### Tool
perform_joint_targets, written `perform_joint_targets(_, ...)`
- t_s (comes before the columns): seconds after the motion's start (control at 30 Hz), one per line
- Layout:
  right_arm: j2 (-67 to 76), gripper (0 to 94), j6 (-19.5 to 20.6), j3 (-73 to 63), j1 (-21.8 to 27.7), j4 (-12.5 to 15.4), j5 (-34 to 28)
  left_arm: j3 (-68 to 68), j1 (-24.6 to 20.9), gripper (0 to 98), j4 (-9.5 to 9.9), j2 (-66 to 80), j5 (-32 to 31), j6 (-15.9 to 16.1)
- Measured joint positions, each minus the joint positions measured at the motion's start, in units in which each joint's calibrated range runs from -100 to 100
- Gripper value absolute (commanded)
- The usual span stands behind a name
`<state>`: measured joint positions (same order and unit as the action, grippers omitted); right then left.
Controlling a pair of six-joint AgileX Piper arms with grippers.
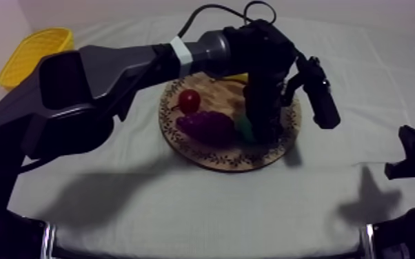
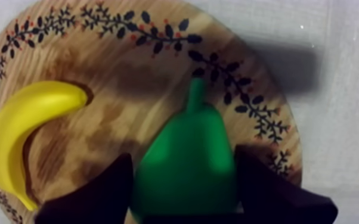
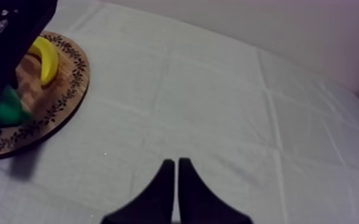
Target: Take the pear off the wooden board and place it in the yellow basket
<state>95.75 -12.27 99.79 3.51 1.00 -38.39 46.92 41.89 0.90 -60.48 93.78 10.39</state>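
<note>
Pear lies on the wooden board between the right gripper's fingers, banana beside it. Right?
No: the fingers are those of the left gripper; the left wrist view shows them either side of the pear on the wooden board, banana beside it.

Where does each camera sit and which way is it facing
Top view: above the table, slanting down on the wooden board; my left arm reaches over it.
Left wrist view: on the left arm, looking down at the pear, left gripper closed round it.
Right wrist view: on the right arm, looking across the table toward the board; right gripper shut.
Shared: all three show the board and pear.
</note>
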Motion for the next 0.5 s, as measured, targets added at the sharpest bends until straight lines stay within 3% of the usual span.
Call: perform_joint_targets(0.5,0.00,0.3,0.00,0.00,0.00,0.00,0.00,-12.65,-3.48,51.9,2.55,20.39,0.34,-4.74)
